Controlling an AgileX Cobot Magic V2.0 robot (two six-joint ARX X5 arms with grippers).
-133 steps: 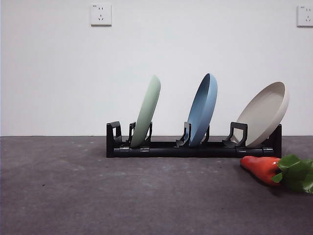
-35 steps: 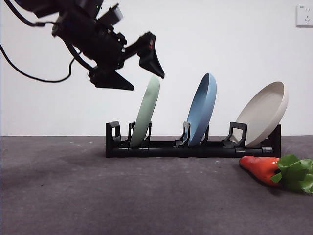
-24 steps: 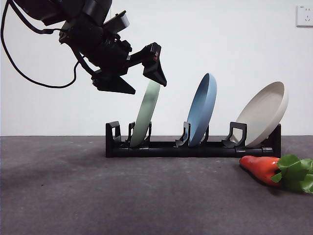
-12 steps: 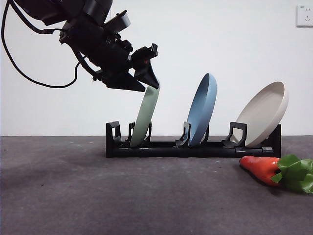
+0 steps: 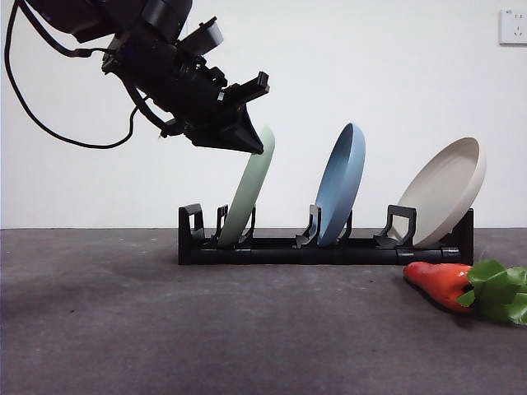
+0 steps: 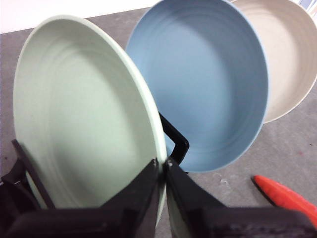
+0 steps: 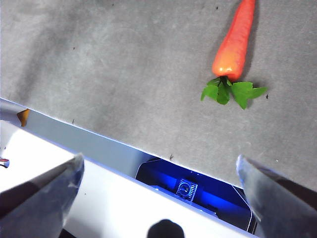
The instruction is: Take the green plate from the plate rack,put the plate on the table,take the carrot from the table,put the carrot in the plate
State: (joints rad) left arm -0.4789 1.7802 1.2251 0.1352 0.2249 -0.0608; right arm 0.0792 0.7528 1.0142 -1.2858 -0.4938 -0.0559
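Note:
The green plate point(image 5: 247, 193) stands on edge in the left slot of the black plate rack point(image 5: 325, 247). My left gripper point(image 5: 251, 141) comes in from the upper left and is shut on the plate's top rim; the left wrist view shows its jaws pinching that rim point(image 6: 161, 166) of the green plate point(image 6: 79, 124). The carrot point(image 5: 445, 281) lies on the table point(image 5: 206, 329) at the right, in front of the rack, leaves to the right. It also shows in the right wrist view point(image 7: 235, 42). My right gripper point(image 7: 158, 173) is open, high above the table's edge, away from the carrot.
A blue plate point(image 5: 342, 185) stands in the middle slot and a beige plate point(image 5: 449, 189) leans in the right slot. Both show in the left wrist view, blue point(image 6: 208, 84) and beige point(image 6: 287, 49). A white wall with sockets lies behind.
My left gripper moved in to the green plate's top rim and its jaws closed on it. The plate leans slightly more to the right. Carrot and other plates are unmoved.

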